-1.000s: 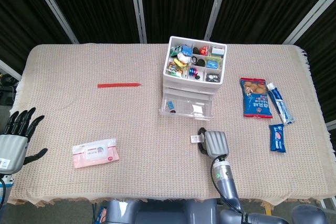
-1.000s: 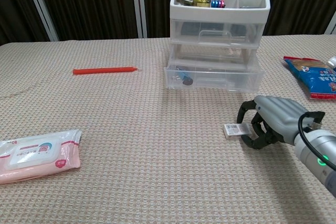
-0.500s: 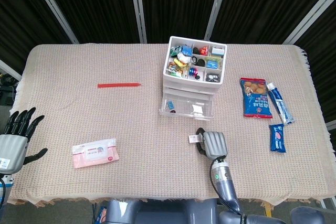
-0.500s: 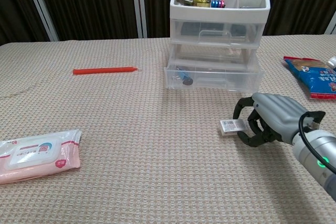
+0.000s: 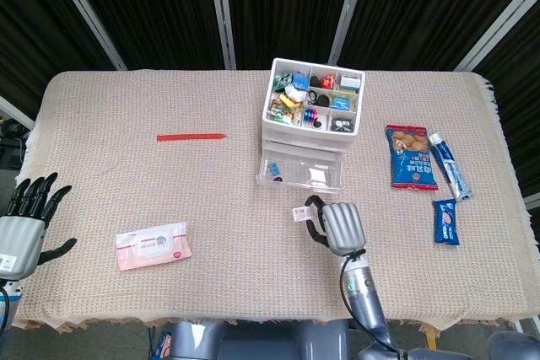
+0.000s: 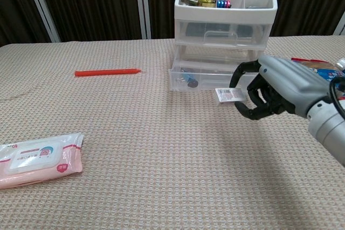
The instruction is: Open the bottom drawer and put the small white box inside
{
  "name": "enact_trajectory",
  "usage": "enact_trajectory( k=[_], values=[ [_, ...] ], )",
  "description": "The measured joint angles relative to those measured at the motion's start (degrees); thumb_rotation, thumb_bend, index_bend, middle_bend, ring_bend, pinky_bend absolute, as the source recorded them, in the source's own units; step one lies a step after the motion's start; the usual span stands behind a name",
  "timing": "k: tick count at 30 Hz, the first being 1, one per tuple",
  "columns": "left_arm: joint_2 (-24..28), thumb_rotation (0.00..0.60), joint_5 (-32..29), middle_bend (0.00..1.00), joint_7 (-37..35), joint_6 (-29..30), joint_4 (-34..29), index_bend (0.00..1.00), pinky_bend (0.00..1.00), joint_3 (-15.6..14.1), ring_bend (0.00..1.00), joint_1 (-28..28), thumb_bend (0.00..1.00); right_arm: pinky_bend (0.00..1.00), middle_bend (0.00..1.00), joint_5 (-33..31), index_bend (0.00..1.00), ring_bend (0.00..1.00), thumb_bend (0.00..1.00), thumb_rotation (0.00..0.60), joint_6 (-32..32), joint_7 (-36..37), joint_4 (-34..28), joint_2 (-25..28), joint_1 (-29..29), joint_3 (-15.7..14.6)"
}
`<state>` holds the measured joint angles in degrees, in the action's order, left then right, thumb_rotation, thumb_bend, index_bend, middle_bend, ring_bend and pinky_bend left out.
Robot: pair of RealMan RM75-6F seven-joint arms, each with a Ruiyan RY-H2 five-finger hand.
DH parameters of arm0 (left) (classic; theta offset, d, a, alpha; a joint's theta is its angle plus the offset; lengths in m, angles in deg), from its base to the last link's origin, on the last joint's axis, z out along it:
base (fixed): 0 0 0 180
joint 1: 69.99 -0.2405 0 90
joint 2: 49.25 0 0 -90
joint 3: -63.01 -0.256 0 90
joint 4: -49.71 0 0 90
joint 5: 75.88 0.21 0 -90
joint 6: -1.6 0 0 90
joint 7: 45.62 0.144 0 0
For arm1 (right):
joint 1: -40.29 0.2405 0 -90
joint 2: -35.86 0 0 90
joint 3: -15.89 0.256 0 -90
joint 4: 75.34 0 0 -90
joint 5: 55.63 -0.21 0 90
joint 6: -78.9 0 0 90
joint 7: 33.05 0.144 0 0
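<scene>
The small white box (image 6: 228, 95) hangs above the table, pinched in my right hand (image 6: 269, 87), just in front of the drawer unit. From the head view the box (image 5: 299, 213) and the right hand (image 5: 337, 227) sit a little nearer than the open bottom drawer (image 5: 301, 174). That clear drawer (image 6: 218, 79) is pulled out and holds a few small items. The white drawer unit (image 5: 310, 117) has a top tray full of odds and ends. My left hand (image 5: 25, 223) stays at the table's near left edge, fingers spread and empty.
A red pen (image 5: 191, 136) lies at the back left, and a pink wet-wipes pack (image 5: 153, 245) at the near left. Right of the drawers lie a snack bag (image 5: 411, 157), a tube (image 5: 448, 164) and a blue packet (image 5: 446, 222).
My right hand has lifted the small white box off the cloth and carried it up and left toward the open drawer. The left hand has not moved.
</scene>
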<state>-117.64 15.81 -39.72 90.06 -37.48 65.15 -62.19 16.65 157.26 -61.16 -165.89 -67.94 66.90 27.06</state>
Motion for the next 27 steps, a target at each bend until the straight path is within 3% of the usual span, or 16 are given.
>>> enact_trajectory(
  k=[7, 12, 15, 18, 22, 27],
  values=[
    [0.09, 0.6, -0.11, 0.0, -0.25, -0.13, 0.01, 0.15, 0.0, 0.03, 0.0, 0.04, 0.11, 0.74, 0.83, -3.25, 0.61, 0.81, 0.35, 0.6, -1.46, -3.32, 0.53, 0.66, 3.34, 7.13],
    [0.27, 0.6, -0.12, 0.0, -0.73, -0.32, -0.05, 0.15, 0.0, -0.02, 0.0, 0.11, 0.11, 0.74, 0.83, -8.82, 0.59, 0.81, 0.34, 0.6, -3.46, -5.33, 5.37, -0.02, 6.8, 13.05],
    [0.35, 0.6, -0.23, 0.0, -0.96, -0.53, -0.05, 0.15, 0.0, -0.01, 0.0, 0.17, 0.11, 0.74, 0.82, -10.55, 0.38, 0.81, 0.32, 0.6, -4.15, -5.55, 8.85, -0.72, 8.59, 15.29],
    [0.45, 0.6, -0.33, 0.0, -1.12, -0.7, -0.12, 0.15, 0.0, 0.01, 0.0, 0.24, 0.11, 0.73, 0.81, -12.06, 0.19, 0.8, 0.26, 0.6, -4.99, -5.07, 11.86, -1.34, 10.05, 16.11],
    [0.5, 0.6, -0.28, 0.0, -1.17, -0.73, -0.17, 0.15, 0.0, -0.04, 0.0, 0.25, 0.11, 0.72, 0.79, -12.98, 0.18, 0.78, 0.21, 0.6, -5.72, -3.97, 12.55, -1.42, 10.03, 15.34],
    [0.5, 0.6, -0.14, 0.0, -1.08, -0.5, -0.25, 0.15, 0.0, -0.11, 0.0, 0.14, 0.11, 0.7, 0.77, -11.38, 0.17, 0.76, 0.18, 0.6, -5.24, -2.81, 12.37, -0.88, 8.86, 12.08]
  ],
)
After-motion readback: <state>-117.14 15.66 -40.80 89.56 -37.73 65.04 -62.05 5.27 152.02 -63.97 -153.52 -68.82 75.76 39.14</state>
